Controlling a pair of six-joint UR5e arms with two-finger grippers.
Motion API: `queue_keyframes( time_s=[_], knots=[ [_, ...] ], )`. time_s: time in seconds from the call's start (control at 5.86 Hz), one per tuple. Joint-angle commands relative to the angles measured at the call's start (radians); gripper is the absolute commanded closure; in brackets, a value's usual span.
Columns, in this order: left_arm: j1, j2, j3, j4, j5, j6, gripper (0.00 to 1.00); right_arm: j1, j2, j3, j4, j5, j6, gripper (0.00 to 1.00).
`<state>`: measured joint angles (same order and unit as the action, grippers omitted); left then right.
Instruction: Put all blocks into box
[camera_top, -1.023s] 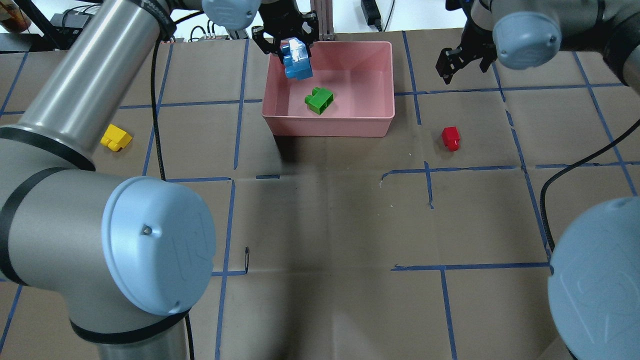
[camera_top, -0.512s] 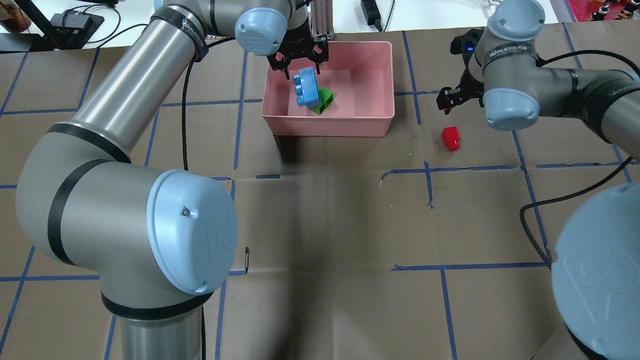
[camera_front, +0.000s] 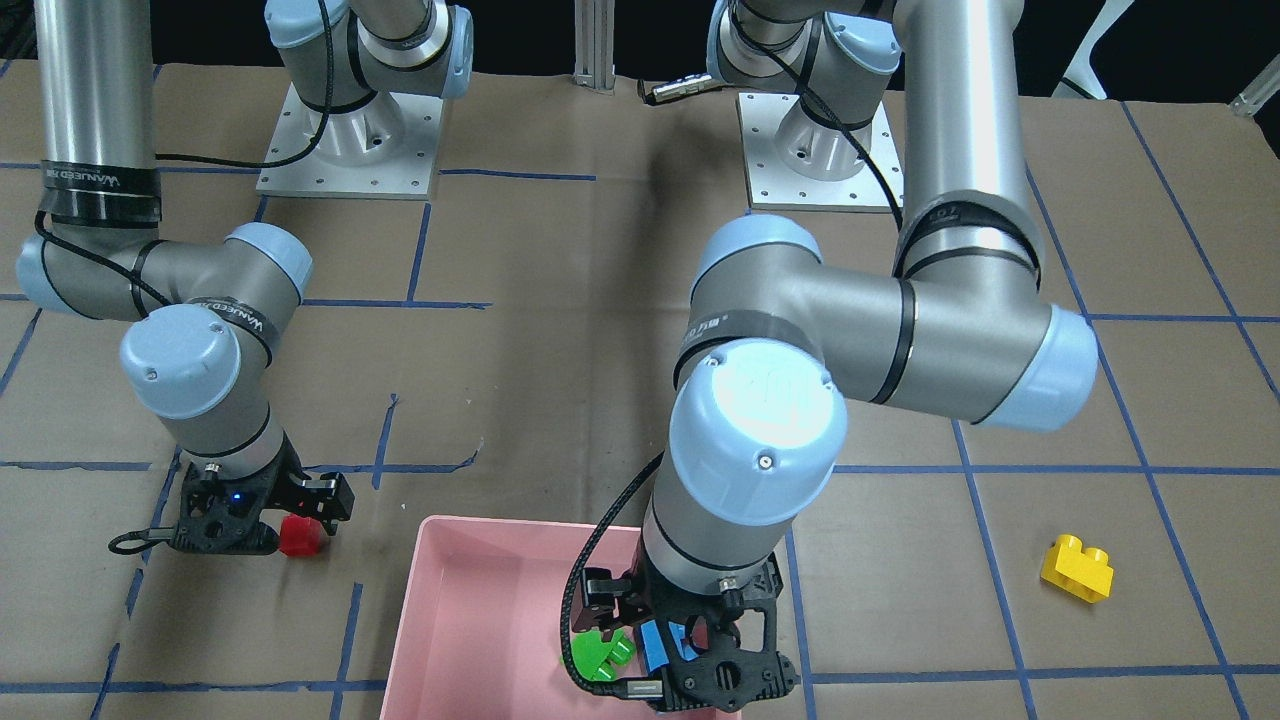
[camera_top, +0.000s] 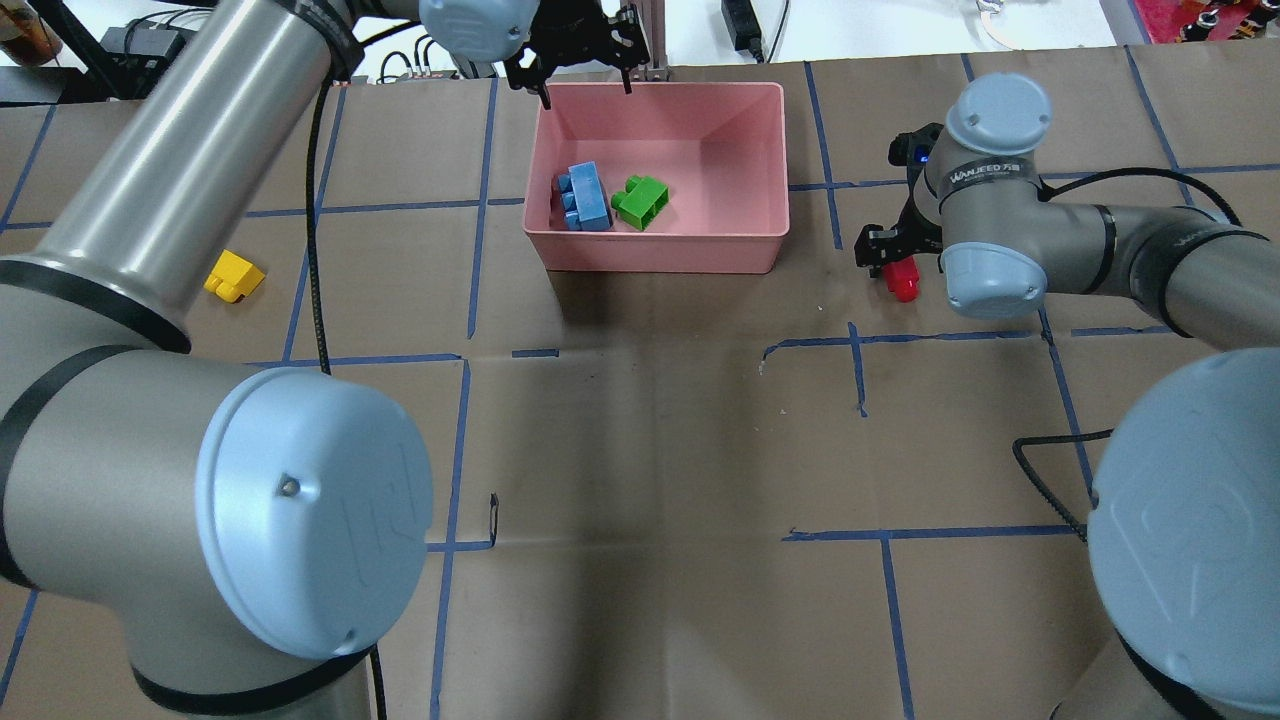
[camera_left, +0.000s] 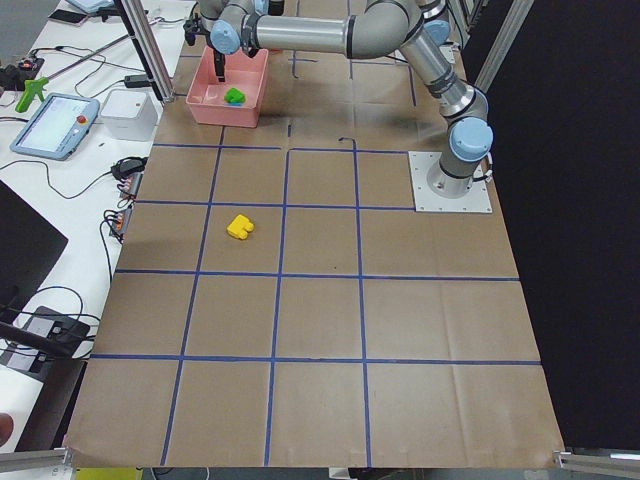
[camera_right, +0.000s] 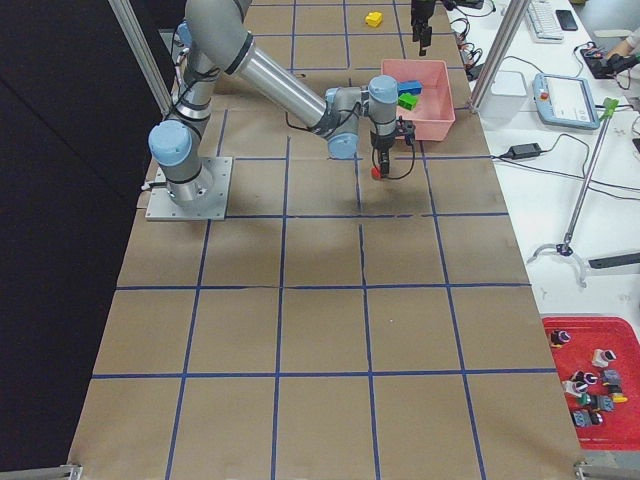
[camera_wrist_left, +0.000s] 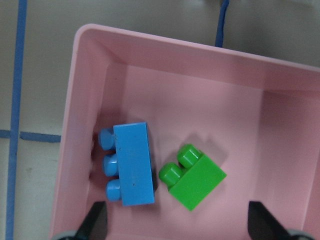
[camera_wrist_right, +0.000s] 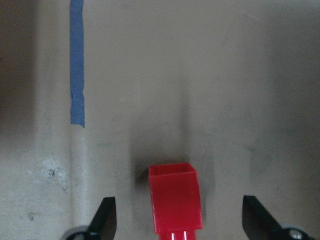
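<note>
Right tool (camera_wrist_right: 179, 217) is straddling red (camera_top: 903, 285) on the tabletop (camera_top: 650, 450), wide, probably closing next. Left tool (camera_top: 587, 80) is hovering wide, empty, over box (camera_top: 700, 255) holding blue (camera_top: 583, 197) and green (camera_top: 640, 200); yellow (camera_top: 233, 276) is lying outside.

We see the bench (camera_top: 650, 450) covered in brown paper, marked into squares by blue tape lines (camera_top: 858, 370). Beside it, on a white side surface, lie a screen pendant (camera_left: 58, 125) and a white box (camera_left: 128, 103). A red tray (camera_right: 565, 435) holding small parts sits on that side too, well apart from them.
</note>
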<state>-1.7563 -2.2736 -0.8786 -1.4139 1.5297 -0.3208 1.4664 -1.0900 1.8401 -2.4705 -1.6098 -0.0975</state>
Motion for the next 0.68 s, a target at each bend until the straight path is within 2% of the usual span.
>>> queue_keyframes(
  time_s=[0.0,0.17,0.34,0.51],
  knots=[
    [0.111,0.116,-0.026,-0.112,0.003,0.105,0.01,0.000,0.002,0.033,-0.018,0.001,0.002,0.20],
    [0.197,0.149,-0.060,-0.114,0.000,0.196,0.01,0.000,-0.005,0.033,-0.015,0.002,0.004,0.45],
    [0.289,0.155,-0.086,-0.112,0.000,0.341,0.01,0.000,-0.005,0.033,-0.008,0.002,0.001,0.74],
    [0.378,0.154,-0.089,-0.114,0.001,0.433,0.01,-0.001,-0.011,0.027,-0.015,0.007,-0.007,0.93]
  ],
)
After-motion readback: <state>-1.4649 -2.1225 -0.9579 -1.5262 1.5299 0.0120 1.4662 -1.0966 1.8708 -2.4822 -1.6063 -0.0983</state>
